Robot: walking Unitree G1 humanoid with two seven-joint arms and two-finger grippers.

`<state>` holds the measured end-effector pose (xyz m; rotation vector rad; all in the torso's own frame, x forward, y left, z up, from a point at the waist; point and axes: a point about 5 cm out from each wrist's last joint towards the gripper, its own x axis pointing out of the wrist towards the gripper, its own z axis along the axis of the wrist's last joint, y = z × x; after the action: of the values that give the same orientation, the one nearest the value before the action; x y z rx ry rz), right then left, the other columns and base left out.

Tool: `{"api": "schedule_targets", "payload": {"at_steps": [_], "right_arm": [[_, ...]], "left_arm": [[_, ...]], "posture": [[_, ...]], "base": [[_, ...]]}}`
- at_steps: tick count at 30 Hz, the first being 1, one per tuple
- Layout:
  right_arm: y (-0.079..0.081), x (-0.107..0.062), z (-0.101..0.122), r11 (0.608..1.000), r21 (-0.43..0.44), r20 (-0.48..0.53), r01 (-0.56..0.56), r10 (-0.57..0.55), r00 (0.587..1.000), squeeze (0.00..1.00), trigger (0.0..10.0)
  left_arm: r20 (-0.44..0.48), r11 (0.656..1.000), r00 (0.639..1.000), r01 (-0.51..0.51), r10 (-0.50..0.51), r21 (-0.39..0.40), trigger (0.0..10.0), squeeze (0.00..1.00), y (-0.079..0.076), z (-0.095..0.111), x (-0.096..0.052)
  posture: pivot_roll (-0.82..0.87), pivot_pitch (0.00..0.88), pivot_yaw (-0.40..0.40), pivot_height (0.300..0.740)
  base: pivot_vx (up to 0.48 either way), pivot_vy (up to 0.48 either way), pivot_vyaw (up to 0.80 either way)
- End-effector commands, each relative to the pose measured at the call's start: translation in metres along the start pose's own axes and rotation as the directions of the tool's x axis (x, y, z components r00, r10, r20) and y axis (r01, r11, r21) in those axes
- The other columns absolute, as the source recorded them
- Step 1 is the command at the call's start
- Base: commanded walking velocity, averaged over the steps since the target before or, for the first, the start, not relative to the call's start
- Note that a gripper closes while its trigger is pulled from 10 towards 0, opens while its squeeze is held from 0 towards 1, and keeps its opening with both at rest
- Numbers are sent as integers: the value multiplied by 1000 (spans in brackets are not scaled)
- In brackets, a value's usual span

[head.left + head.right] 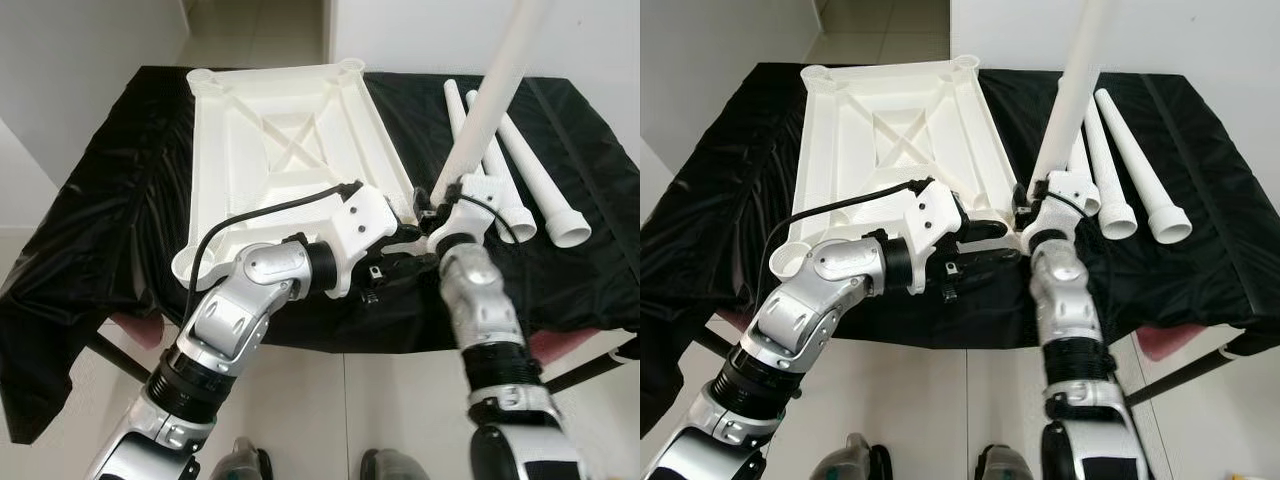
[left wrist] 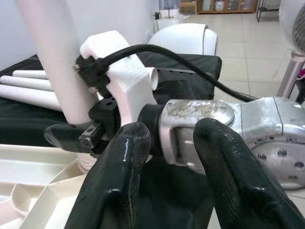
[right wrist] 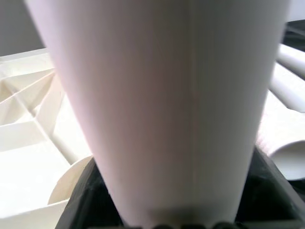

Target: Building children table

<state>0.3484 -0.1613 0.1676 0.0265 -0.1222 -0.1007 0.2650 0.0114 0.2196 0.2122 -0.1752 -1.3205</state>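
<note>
- On the black-covered counter (image 1: 90,230), the head views show a white tabletop (image 1: 285,140) lying upside down, with three white table legs (image 1: 1130,165) beside it.
- The right gripper (image 1: 432,215) stands a fourth white leg (image 1: 490,100) up at the tabletop's near corner.
- Left wrist view: the left gripper (image 2: 167,157) has its fingers (image 2: 119,181) spread apart, grasping nothing, close to the right wrist.
- Right wrist view: the right fingers are clenched around the leg.

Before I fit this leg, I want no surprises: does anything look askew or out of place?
Only the held table leg: it leans rather than standing straight, gripped by the right gripper beside the near corner of the upturned tabletop. Three spare legs lie tidily on the black cloth. No damage is visible.
</note>
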Motion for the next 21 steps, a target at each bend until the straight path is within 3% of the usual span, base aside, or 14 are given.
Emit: {"api": "schedule_targets", "payload": {"at_steps": [1,2,4,5,9,17,18,19,20,21], "right_arm": [[-5,-6,-7,993,-12,-31,116,-116,993,0,10000],[-5,-6,-7,993,-12,-31,116,-116,993,0,10000],[2,-16,-9,968,7,-37,252,-251,967,0,10000],[5,-17,-8,965,11,-37,260,-260,965,0,10000],[15,-17,-7,978,7,-43,210,-210,977,0,10000],[19,-20,-7,980,6,-52,199,-198,979,0,10000],[20,-20,-7,981,7,-53,196,-196,979,482,10000],[22,-21,-8,983,20,-54,181,-180,982,482,10000],[23,-22,-7,985,28,-50,170,-168,984,1000,10000],[23,-22,-7,985,28,-50,170,-168,984,1000,10000]], "left_arm": [[-1,999,999,-36,36,15,10000,0,3,1,-1],[-1,999,999,-36,36,15,10000,0,3,1,-1],[-1,999,999,-34,34,14,10000,0,3,1,-1],[-1,999,999,-33,33,14,10000,0,2,1,-1],[1,999,1000,-31,31,18,10000,0,2,1,0],[3,999,999,-37,37,21,10000,0,3,2,0],[3,999,999,-37,37,20,10000,0,3,1,0],[2,999,999,-33,33,19,10000,0,2,1,0],[2,999,1000,-32,31,19,10000,0,2,1,0],[2,999,1000,-32,31,19,10000,0,2,1,0]], "posture": [[-52,60,45,740],[-52,60,45,740],[-48,58,40,740],[-48,58,40,740],[-50,54,32,740],[-49,46,29,740],[-49,46,29,740],[-50,45,31,740],[-52,43,33,740],[-52,43,33,740]], "base": [[0,0,0],[0,0,0],[0,0,0],[0,0,0],[0,0,0],[0,0,0],[0,0,0],[0,0,0],[0,0,0],[0,0,0]]}}
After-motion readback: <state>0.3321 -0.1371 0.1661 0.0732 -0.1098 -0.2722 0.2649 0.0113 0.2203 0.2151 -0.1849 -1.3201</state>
